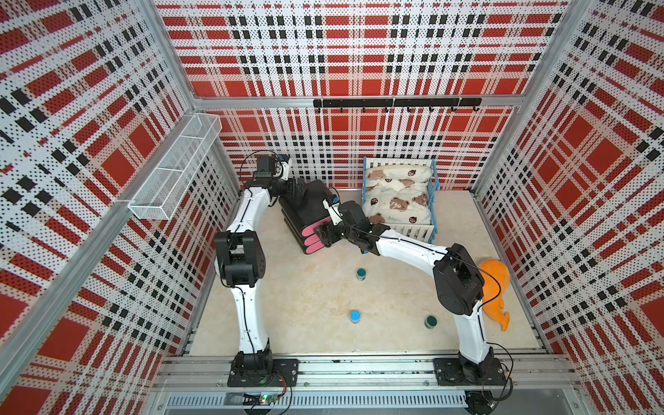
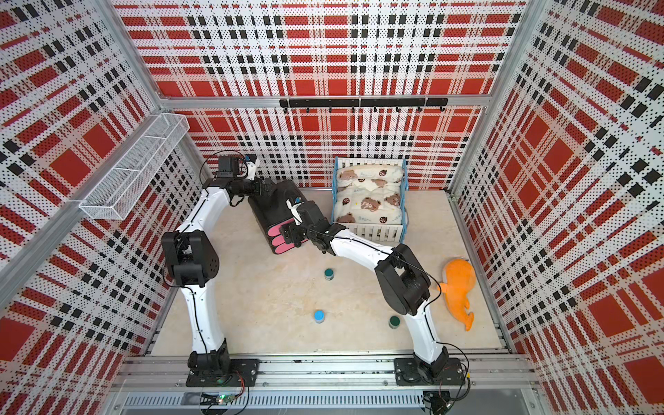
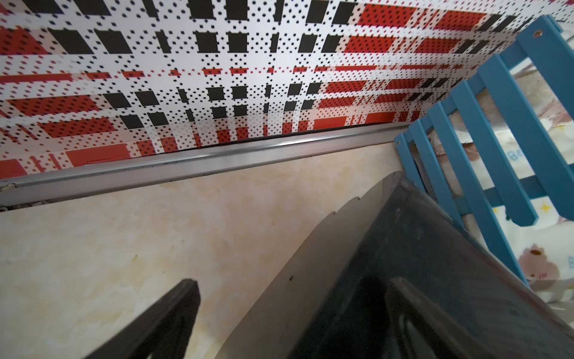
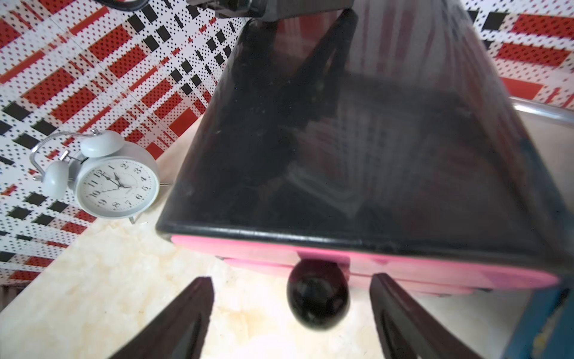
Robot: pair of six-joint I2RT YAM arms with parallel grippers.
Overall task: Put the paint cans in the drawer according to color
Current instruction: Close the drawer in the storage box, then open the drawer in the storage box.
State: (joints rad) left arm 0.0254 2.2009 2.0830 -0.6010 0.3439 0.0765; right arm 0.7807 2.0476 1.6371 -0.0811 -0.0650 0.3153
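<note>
The drawer is a black chest with three pink fronts, standing at the back beside the toy bed. My right gripper is open at its front, fingers on either side of a round black knob without touching it. My left gripper is open at the chest's rear, straddling its black edge. Three paint cans stand on the floor in both top views: a teal one, a blue one and a dark green one.
A white-and-blue toy bed stands right of the chest. An orange plush whale lies by the right wall behind my right arm. A white alarm clock sits left of the chest. A wire basket hangs on the left wall.
</note>
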